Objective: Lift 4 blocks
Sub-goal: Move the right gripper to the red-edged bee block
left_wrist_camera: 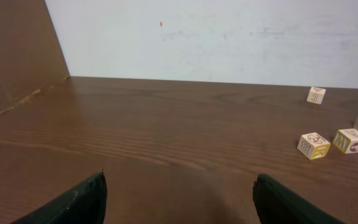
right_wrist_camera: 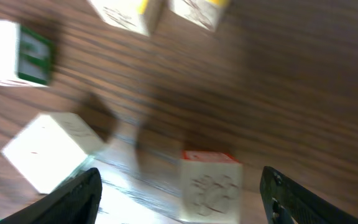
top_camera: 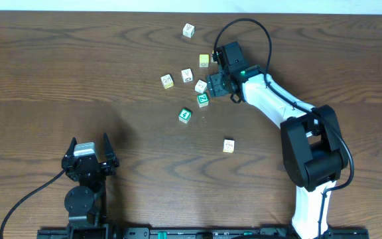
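Right pincer [right_wrist_camera: 179, 194] hung wide astride the red-edged cube [right_wrist_camera: 210, 180], lower centre, untouched; I judged the gap cleared its sides.

This looks like a robotics lab bench: a dark brown wood-grain tabletop [top_camera: 58, 66] against a bare white wall [left_wrist_camera: 229, 37], small wooden letter cubes [top_camera: 188, 30] scattered at upper centre, and a white-and-black robot arm [top_camera: 270, 98] and a black robot arm [top_camera: 81, 199] mounted on a black rail [top_camera: 178, 233] along the bottom edge.
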Action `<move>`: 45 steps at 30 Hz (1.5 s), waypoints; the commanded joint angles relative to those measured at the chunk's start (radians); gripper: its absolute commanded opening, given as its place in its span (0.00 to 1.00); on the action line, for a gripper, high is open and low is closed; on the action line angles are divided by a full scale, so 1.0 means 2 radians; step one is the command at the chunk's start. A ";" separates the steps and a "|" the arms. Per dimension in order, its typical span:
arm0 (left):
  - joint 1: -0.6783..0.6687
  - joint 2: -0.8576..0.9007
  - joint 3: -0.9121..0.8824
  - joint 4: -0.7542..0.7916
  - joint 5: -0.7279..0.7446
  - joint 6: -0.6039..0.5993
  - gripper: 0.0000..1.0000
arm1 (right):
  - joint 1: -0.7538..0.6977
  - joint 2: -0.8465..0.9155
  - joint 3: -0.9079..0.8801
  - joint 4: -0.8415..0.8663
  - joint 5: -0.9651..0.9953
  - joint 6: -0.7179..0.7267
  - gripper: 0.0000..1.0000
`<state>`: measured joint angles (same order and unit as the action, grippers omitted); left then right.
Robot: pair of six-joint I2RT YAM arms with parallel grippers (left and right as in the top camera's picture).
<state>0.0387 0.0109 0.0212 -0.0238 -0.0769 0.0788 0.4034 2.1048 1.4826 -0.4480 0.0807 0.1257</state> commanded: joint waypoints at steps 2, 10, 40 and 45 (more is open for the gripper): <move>0.002 -0.002 -0.009 -0.021 -0.006 -0.002 0.75 | -0.020 0.004 0.013 -0.020 0.036 0.010 0.77; 0.002 -0.002 -0.009 -0.021 -0.006 -0.002 0.75 | -0.031 0.004 0.011 -0.042 0.010 0.002 0.59; 0.002 -0.002 -0.009 -0.021 -0.006 -0.002 0.76 | -0.015 0.047 0.010 0.005 -0.039 -0.010 0.59; 0.002 -0.002 -0.009 -0.021 -0.006 -0.002 0.76 | -0.015 0.047 0.010 0.016 -0.011 -0.020 0.51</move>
<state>0.0387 0.0105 0.0212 -0.0238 -0.0769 0.0788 0.3664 2.1788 1.4960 -0.4183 0.0147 0.0975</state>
